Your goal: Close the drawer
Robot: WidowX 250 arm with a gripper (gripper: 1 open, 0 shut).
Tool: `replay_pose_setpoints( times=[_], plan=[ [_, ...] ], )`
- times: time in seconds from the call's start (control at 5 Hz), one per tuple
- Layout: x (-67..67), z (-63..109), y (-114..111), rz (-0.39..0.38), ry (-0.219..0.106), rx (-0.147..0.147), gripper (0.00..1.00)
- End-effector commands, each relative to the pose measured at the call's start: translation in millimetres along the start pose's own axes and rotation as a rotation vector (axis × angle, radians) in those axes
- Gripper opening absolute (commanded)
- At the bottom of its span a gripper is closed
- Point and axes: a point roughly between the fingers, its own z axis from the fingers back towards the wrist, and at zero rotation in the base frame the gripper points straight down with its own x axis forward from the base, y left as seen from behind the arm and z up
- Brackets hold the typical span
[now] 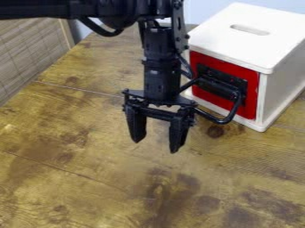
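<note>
A brown wooden counter (pixel 71 169) fills most of the frame, its grain marked with darker, blotchy patches and knots, several of them along the bottom and lower right; a thin pale line runs across its boards from the left side toward the middle; at upper left stands a light tan panel (pixel 27 49) with a grid-like pattern and a plain wooden edge; behind, along the top right, shows a pale bluish-white wall (pixel 205 9); the light is soft, with a mild sheen on the wood at left
</note>
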Motion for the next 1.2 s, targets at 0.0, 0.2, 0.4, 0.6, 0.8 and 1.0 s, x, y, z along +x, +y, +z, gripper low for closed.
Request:
replay_pose_setpoints(
  times=[0.0, 0.2, 0.4, 0.6, 0.8, 1.0],
  plan=[
    [3.8, 17.7, -7, -0.019, -0.052, 0.010, 1.00],
    [7.7, 20.0, -9, -0.025, -0.048, 0.016, 1.00],
    [10.4, 20.4, -10, -0.028, -0.038, 0.022, 1.00],
    [13.2, 21.0, -10, -0.029, -0.030, 0.029, 1.00],
    [14.4, 20.2, -11, -0.028, -0.018, 0.032, 1.00],
    [16.8, 22.0, -12, -0.030, -0.014, 0.038, 1.00]
  ],
)
